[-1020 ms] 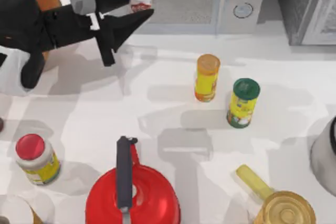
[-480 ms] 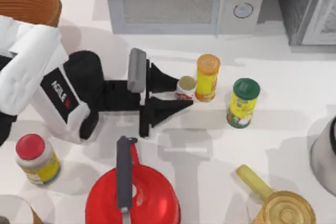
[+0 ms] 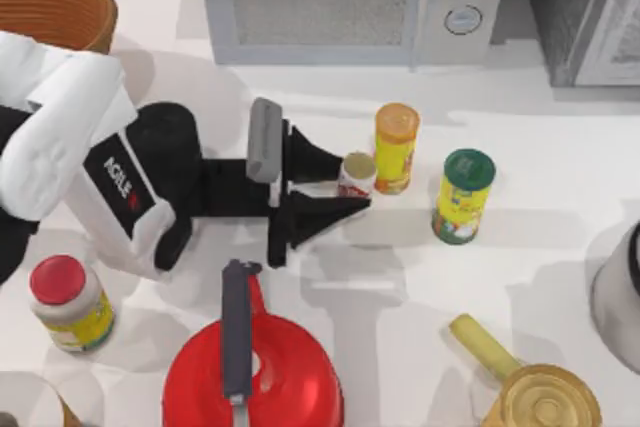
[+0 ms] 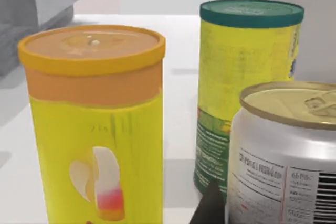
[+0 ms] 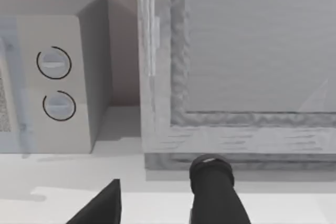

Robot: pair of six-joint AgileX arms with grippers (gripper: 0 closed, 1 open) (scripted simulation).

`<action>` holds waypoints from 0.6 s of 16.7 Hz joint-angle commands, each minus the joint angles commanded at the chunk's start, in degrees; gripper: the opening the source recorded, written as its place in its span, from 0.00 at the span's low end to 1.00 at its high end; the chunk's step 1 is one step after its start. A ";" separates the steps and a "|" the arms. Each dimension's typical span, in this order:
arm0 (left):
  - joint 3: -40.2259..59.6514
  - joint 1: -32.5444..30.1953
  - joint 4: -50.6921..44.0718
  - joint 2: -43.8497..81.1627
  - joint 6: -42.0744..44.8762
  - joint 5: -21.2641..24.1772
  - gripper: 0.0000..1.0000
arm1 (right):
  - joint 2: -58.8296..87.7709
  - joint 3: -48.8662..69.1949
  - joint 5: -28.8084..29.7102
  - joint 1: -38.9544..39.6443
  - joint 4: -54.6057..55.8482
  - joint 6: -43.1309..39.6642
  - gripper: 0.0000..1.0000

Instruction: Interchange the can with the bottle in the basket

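— Wicker at the upper left of the top view: how much of the basket (image 3: 55, 5) shows?

— Just part; the frame edge and the white left arm cut it off.

— And the can (image 3: 356, 174)?

— Centre frame, upright between the left gripper (image 3: 335, 184) fingers, which clasp it, just beside the orange-lidded bottle (image 3: 395, 147).

— Right gripper (image 5: 157, 203)?

— Facing the microwave (image 5: 58, 82); spread, tips in view.

Left gripper (image 3: 345, 187) jaws clasp the can (image 3: 356, 173) beside the orange-lidded bottle (image 3: 396, 147).
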 joint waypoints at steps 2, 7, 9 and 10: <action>0.00 0.00 0.00 0.00 0.00 0.00 0.30 | 0.00 0.00 0.00 0.00 0.00 0.00 1.00; 0.00 0.00 0.00 0.00 0.00 0.00 0.68 | 0.00 0.00 0.00 0.00 0.00 0.00 1.00; 0.00 0.00 0.00 0.00 0.00 0.00 0.83 | 0.00 0.00 0.00 0.00 0.00 0.00 1.00; 0.00 0.00 0.00 0.00 0.00 0.00 0.90 | 0.00 0.00 0.00 0.00 0.00 0.00 1.00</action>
